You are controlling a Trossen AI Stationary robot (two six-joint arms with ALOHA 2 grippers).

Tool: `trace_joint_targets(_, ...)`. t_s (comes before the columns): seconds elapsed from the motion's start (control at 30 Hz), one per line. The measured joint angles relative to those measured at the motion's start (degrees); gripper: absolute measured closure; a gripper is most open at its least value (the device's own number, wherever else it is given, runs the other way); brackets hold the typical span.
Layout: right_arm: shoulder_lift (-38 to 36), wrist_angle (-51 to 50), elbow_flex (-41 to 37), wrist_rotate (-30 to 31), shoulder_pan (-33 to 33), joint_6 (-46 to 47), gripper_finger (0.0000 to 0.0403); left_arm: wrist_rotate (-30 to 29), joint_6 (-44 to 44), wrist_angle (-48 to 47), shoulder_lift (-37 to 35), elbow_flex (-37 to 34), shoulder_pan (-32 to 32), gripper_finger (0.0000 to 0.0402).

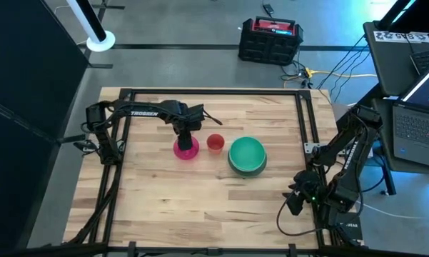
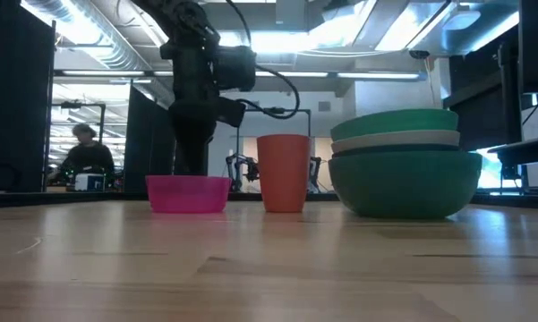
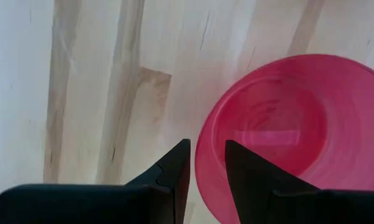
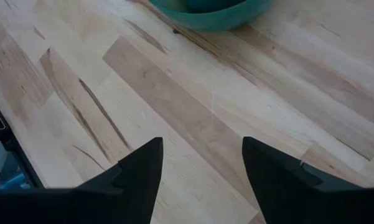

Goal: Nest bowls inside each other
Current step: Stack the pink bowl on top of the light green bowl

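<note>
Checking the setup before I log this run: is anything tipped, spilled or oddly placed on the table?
Nothing stands out. The pink bowl, red cup and nested bowl stack all stand upright in a row; the left gripper straddles the pink bowl's rim.

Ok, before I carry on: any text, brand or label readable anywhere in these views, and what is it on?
"TROSSEN": white lettering on the left arm, high view.
Sticker on the laptop lid, top right: too blurred to read.
Label on the red and black case: too small to read.
Bowls, cup: no text.
</note>
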Motion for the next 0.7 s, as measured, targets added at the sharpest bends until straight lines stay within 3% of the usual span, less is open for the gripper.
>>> trace_joint_targets(0.47,0.0,0.2,0.0,0.0,0.0,0.0,0.0194,1.2,5.2,2.5,5.1,0.0,0.2,0.0396)
trace_joint_targets(0.7,0.0,-0.2,0.0,-0.5,0.0,-0.4,0.0194,1.2,4.4,-4.9,1.7,4.1,-1.1,0.0401)
